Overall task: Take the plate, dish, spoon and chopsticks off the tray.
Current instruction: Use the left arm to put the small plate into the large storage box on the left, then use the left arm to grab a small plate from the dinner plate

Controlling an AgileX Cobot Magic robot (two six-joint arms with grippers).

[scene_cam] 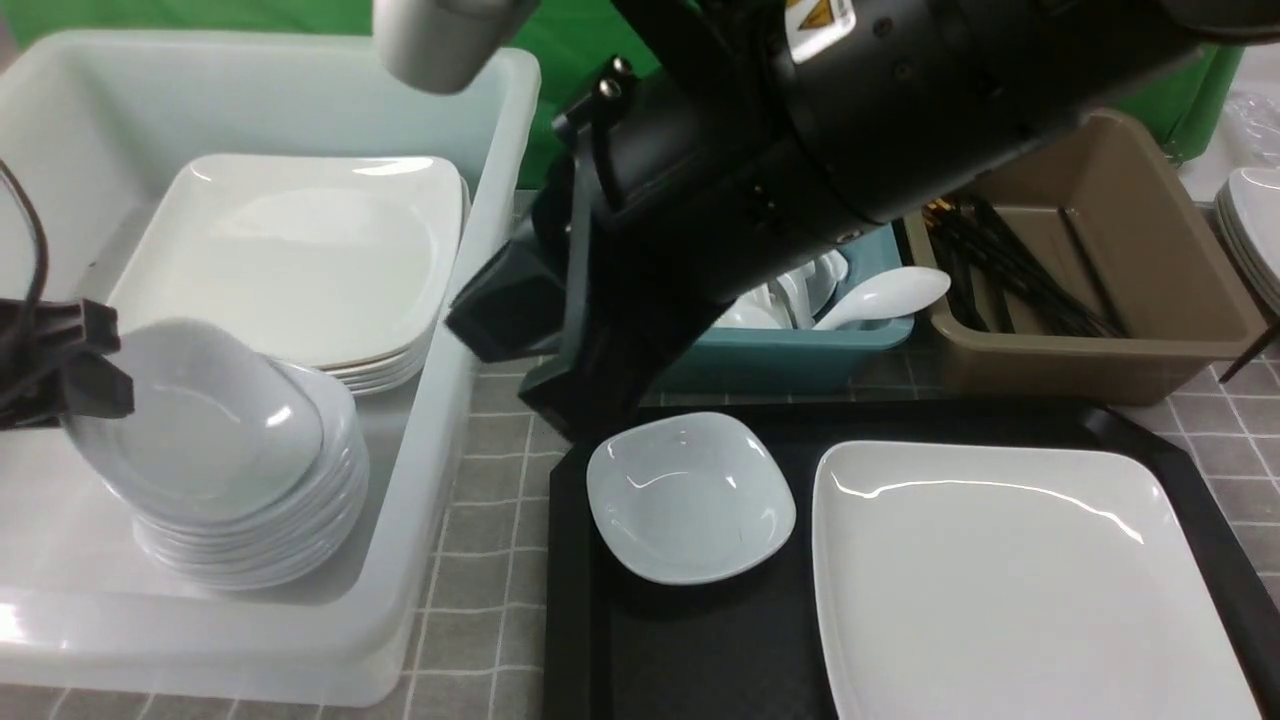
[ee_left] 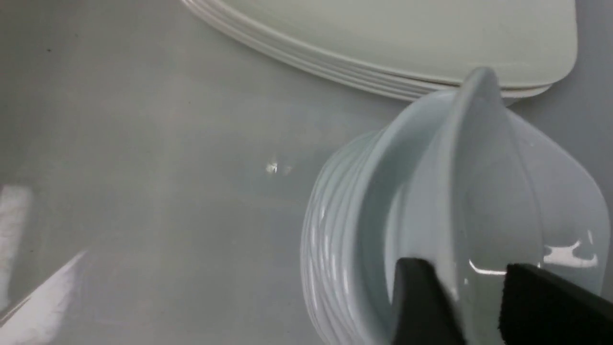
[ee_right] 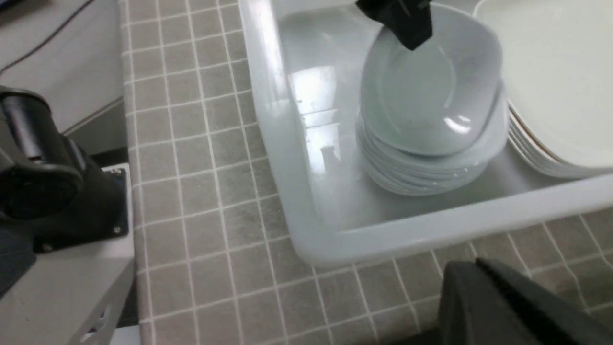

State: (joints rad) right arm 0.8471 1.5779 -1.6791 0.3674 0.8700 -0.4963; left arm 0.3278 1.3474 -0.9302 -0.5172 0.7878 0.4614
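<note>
White tub (scene_cam: pixel 440 480) at the surface's left edge: my left gripper (scene_cam: pixel 100 357) stands parted astride the rim of a tilted dish (scene_cam: pixel 200 420) atop the stack. My right gripper (ee_right: pixel 479 282) is closed over bare tiles. On the tray (scene_cam: pixel 700 660), a small dish (scene_cam: pixel 690 497) sits at the far-left corner, and the glossy square plate (scene_cam: pixel 1010 580) fills the right side.

The right arm (scene_cam: pixel 850 120) hides the tray's (scene_cam: pixel 690 650) 11 o'clock corner and most of the teal tub (scene_cam: pixel 820 358); the plate (scene_cam: pixel 1000 580) runs off at 6 o'clock. The tilted dish (ee_left: pixel 483 167) at the left gripper (ee_left: pixel 467 266) is blurred, the grip unclear
</note>
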